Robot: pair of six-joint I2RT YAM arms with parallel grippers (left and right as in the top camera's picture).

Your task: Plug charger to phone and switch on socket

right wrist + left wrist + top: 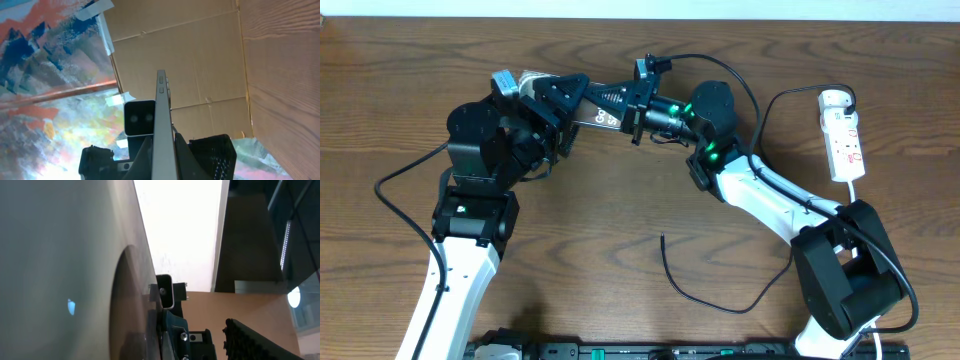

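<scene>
The phone (603, 112), raised off the desk (620, 220) left of the socket (843, 135), sat clamped flat in the right claw (638, 118), while the left claw (560, 108) stood apart beside it; a mistimed handover risked dropping it.

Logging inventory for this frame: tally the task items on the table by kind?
Flat bronze-brown smartphone, held flat between the two grippers: 1
Thin black charger cable: 1
Narrow white power strip: 1
Total: 3
</scene>
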